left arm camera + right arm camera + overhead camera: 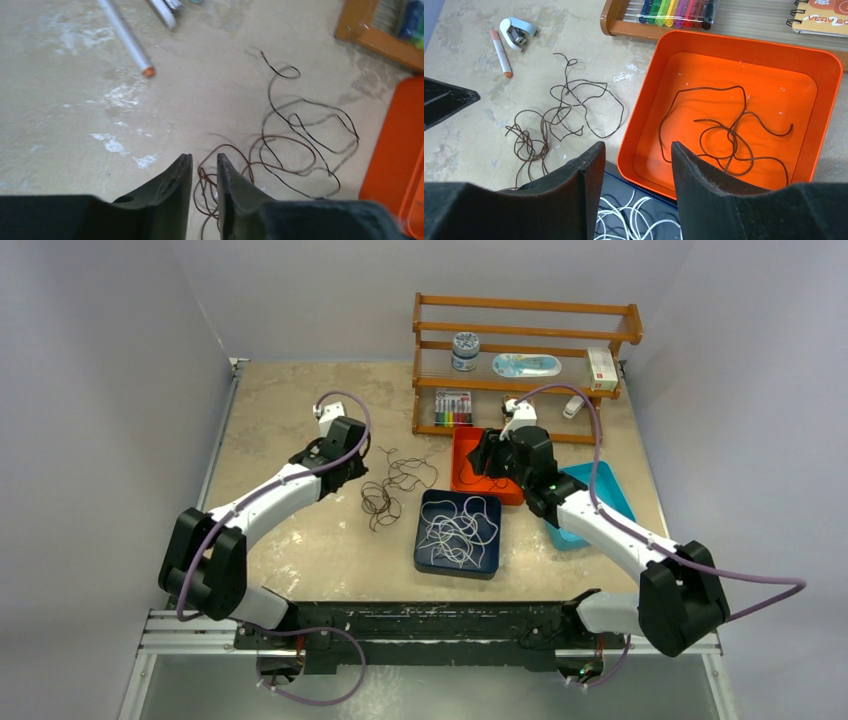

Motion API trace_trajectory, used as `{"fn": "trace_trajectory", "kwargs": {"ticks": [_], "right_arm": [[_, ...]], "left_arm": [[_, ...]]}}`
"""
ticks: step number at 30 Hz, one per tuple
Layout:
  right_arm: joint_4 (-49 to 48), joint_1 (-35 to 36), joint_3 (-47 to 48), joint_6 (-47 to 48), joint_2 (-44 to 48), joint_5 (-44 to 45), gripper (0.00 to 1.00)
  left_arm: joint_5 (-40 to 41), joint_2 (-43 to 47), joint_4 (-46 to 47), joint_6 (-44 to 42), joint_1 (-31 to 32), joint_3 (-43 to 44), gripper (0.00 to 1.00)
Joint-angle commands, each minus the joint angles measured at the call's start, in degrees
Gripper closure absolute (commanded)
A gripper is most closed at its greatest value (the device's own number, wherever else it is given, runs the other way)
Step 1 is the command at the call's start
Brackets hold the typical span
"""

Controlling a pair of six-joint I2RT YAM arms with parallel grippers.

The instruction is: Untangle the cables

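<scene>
Left claw (204,157) nearly closed in the air, left of the brown cable (200,175) on the table (75,130); right claw (637,146) released, empty.
Those strands are not pinched. The right wrist view shows one dark cable (730,132) in the orange tray (744,42). Overhead, three trays are visible: white cables (458,530) fill the dark blue tray (419,540), beside the teal tray (615,490).

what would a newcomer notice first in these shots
The bright orange tray by the wooden rack, a dark cable coiled inside, the right gripper open at its edge. Then the blue tray of white cables mid-table, and left of it a loose dark tangle with the left gripper in the air to the left of its strands.
</scene>
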State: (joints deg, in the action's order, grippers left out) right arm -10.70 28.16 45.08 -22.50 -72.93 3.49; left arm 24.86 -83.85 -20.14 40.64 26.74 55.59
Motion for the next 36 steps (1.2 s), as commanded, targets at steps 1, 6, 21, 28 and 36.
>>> {"fn": "trace_trajectory", "kwargs": {"ticks": [1, 6, 21, 28, 36], "right_arm": [[-3.3, -0.1, 0.6, -0.2, -0.9, -1.0, 0.46], [-3.2, -0.2, 0.9, 0.0, -1.7, -2.5, 0.46], [1.7, -0.1, 2.4, 2.4, -0.7, -1.5, 0.39], [2.1, -0.1, 1.9, 2.1, 0.1, -1.4, 0.39], [2.1, -0.2, 2.2, 2.2, 0.1, -2.2, 0.38]], "left_arm": [[-11.6, 0.1, 5.6, -5.5, 0.1, 1.0, 0.70], [-15.7, -3.7, 11.0, -9.1, 0.4, 4.3, 0.58], [-15.7, -20.2, 17.1, -21.4, 4.2, 13.7, 0.48], [-13.9, -22.8, 15.4, -22.6, 4.5, 15.3, 0.50], [-14.3, -24.7, 16.6, -21.0, 4.5, 15.8, 0.80]]}}
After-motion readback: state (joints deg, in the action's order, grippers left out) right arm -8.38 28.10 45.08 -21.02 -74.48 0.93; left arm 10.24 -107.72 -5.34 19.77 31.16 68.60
